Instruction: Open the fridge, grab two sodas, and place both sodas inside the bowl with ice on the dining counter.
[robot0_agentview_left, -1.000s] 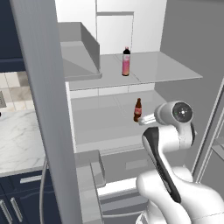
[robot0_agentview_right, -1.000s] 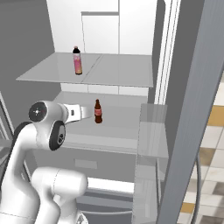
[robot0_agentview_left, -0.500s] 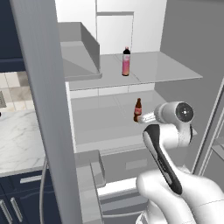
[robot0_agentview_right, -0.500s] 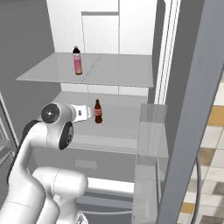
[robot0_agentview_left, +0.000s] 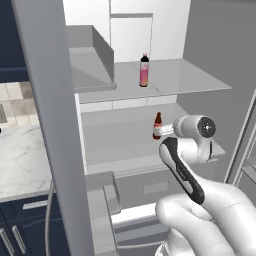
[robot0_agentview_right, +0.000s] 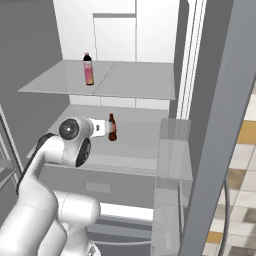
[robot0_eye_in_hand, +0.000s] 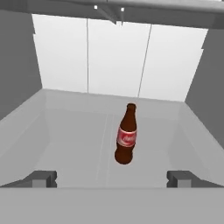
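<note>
The fridge (robot0_agentview_left: 200, 45) stands open, white inside with grey shelves. One soda, a pink bottle (robot0_agentview_left: 144, 71) (robot0_agentview_right: 88, 69) with a dark cap, stands upright on the upper shelf. The other soda, a short dark-brown bottle with a red label (robot0_agentview_left: 157, 126) (robot0_agentview_right: 112, 128) (robot0_eye_in_hand: 126, 134), stands upright on the lower shelf. My gripper (robot0_eye_in_hand: 111, 178) reaches into the lower shelf, open, its two fingertips (robot0_eye_in_hand: 43, 178) wide apart with nothing between them. The brown bottle stands a short way ahead of it, roughly centred between the tips. The bowl with ice is out of view.
The open left fridge door (robot0_agentview_left: 50, 125) rises close on the left, the right door (robot0_agentview_right: 220, 125) close on the right with its door bins (robot0_agentview_right: 175, 155). A marble countertop (robot0_agentview_left: 20, 160) over navy cabinets lies left. Drawers (robot0_agentview_right: 100, 187) sit below the lower shelf.
The arm has pushed a little further into the lower shelf toward the brown bottle. Both bottles stand where they were.
</note>
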